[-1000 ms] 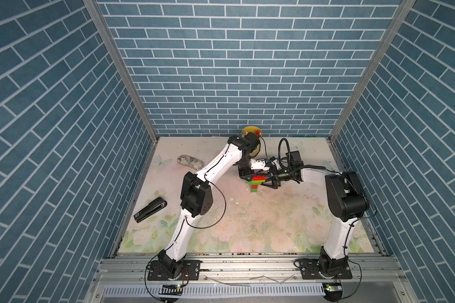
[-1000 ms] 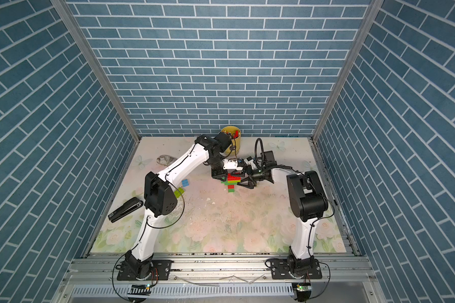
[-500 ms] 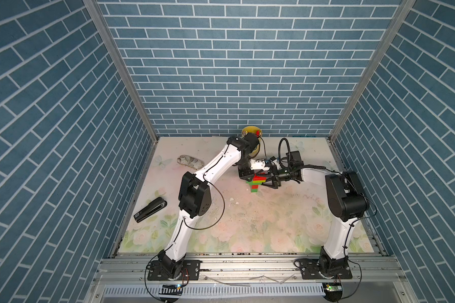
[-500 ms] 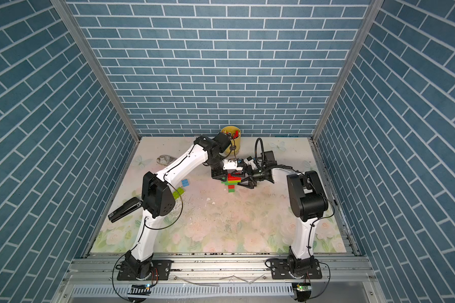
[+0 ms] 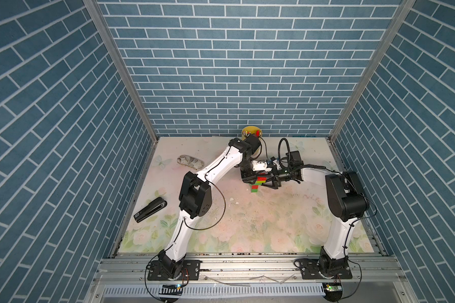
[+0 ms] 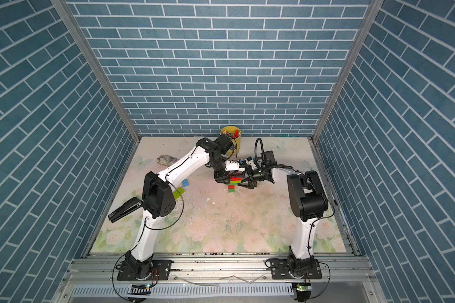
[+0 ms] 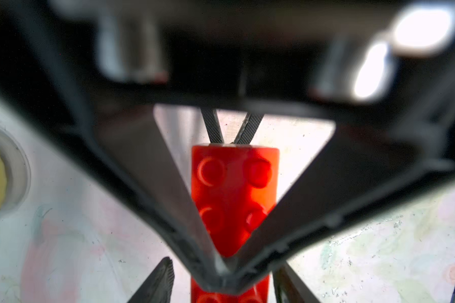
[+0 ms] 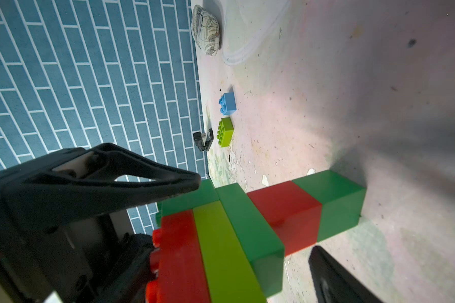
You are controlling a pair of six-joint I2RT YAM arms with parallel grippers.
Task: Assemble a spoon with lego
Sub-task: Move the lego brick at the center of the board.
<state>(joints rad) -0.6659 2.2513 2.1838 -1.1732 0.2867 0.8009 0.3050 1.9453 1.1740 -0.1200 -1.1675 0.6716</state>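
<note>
Spoon (image 5: 259,180) on mat (image 5: 247,223), placed as one second earlier; right gripper (image 8: 254,215) jaws wide astride its head, one finger clear; left gripper (image 5: 248,178) at red end, jaws part open and opening.

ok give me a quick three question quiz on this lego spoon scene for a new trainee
1. True or false: the jaws of the right gripper stand wide apart, one each side of the spoon.
2. Which loose bricks lie on the table, apart from the spoon? A) a light-blue brick and a lime brick B) two yellow bricks C) one white brick
3. Fill in: the studded brick in the left wrist view is ___.
Key: 1 true; 2 A; 3 red.
</note>
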